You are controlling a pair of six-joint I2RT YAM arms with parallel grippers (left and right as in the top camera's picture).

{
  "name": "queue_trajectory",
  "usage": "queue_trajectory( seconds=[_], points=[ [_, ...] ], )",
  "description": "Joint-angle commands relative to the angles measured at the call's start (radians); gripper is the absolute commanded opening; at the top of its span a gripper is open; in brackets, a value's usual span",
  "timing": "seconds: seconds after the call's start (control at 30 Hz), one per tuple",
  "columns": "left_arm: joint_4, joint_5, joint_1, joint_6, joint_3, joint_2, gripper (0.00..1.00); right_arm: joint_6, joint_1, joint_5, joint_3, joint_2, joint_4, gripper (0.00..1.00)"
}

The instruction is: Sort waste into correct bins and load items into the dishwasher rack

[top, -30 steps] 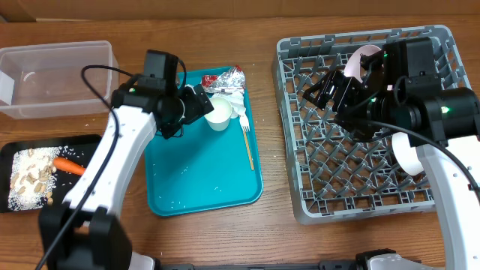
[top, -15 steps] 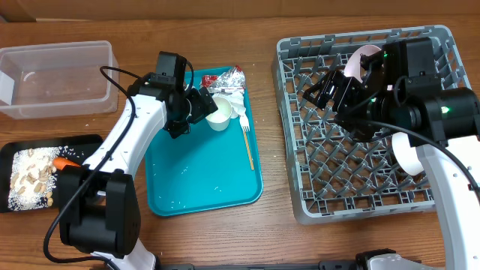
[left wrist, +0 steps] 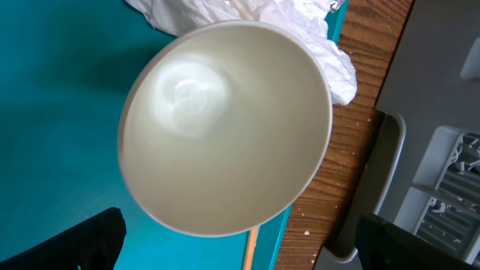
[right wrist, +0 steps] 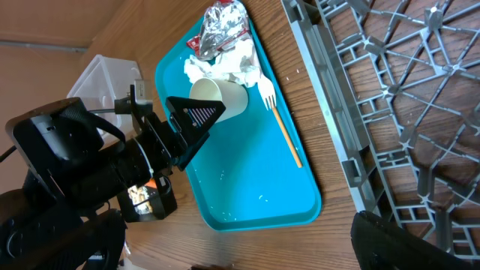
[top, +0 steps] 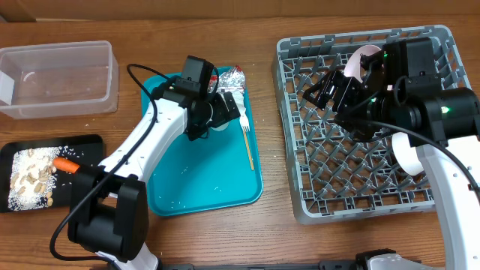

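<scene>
Left arm's swung right across the teal tray (top: 202,180) since a second ago, while the right one hasn't budged. Far left, the carrot (top: 67,163) and food bits (top: 30,176) sit in the black tray (top: 90,142). Then the left gripper (top: 214,112) hangs at the white cup (left wrist: 225,127) on the teal tray, fingers spread wide either side without gripping it, with the napkins (left wrist: 300,30) and foil wrapper (top: 229,76) just behind. Over the rack (top: 360,187), the right gripper (top: 326,88) hovers with its jaws wide apart too.

light: bright, even, cast from overhead | shadows: soft, kept short | glare: noted inside white cup (left wrist: 225,127) and on foil wrapper (top: 231,77) | focus: left wrist view's lower corners rendered dark, soft
</scene>
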Motion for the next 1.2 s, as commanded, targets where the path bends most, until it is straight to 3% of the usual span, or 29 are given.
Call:
queue_trajectory(
  seconds=[0.0,1.17],
  points=[
    [-0.001,-0.003,0.005,-0.013,0.002,0.011,1.0,-0.008,0.002,-0.001,0.013,0.0,0.003,1.0],
    [-0.018,-0.002,0.006,-0.013,0.002,0.011,1.0,-0.008,0.002,-0.001,0.013,0.0,0.003,1.0]
  ],
)
